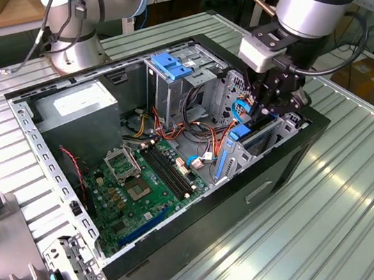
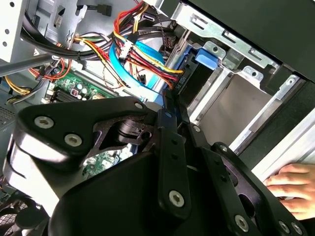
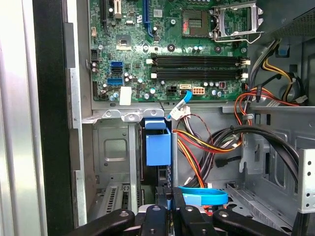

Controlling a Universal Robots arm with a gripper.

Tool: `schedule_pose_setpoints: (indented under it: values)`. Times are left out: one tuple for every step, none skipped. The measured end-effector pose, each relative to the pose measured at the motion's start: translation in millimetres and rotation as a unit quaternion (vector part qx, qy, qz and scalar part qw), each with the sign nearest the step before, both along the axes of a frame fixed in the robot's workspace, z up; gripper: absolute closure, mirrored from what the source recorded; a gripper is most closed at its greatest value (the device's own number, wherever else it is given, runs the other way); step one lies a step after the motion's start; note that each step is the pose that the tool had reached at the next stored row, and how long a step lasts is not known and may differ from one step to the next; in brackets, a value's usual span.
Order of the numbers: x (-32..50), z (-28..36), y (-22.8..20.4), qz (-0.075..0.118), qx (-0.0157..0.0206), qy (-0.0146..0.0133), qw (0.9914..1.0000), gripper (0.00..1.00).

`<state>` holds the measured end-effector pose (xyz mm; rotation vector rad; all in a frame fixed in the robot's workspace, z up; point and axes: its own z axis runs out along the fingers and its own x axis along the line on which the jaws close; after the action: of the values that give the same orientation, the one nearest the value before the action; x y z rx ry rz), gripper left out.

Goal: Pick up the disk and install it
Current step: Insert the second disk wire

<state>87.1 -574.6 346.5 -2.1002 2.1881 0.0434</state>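
Your gripper point(image 1: 274, 102) reaches into the open computer case point(image 1: 57, 166) at the exterior view's right, jaws pinching the disk point(image 3: 158, 147) on edge. It stands in the drive bay point(image 3: 115, 152) beside the motherboard point(image 1: 144, 181). A hand point(image 2: 290, 187) rests outside the case.
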Motion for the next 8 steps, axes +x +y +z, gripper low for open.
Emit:
schedule_pose_setpoints:
  values:
    - [0.0, -0.5, 0.0, 0.0, 0.0001, 0.0, 1.0, 0.84]
    - [0.0, -1.3, 0.0, 0.0, 0.0001, 0.0, 1.0, 0.84]
    - [0.0, -2.2, 0.0, 0.0, 0.0001, 0.0, 1.0, 0.84]
    - [0.0, -3.0, 0.0, 0.0, 0.0001, 0.0, 1.0, 0.84]
    - [0.0, -5.3, 0.0, 0.0, -0.0002, 0.0001, 1.0, 0.84]
    - [0.0, -7.8, 0.0, 0.0, -0.0001, 0.0001, 1.0, 0.84]
    - [0.0, -8.2, 0.0, 0.0, 0.0001, 0.0, 1.0, 0.84]
    - [0.0, -8.3, 0.0, 0.0, 0.0001, 0.0, 1.0, 0.84]
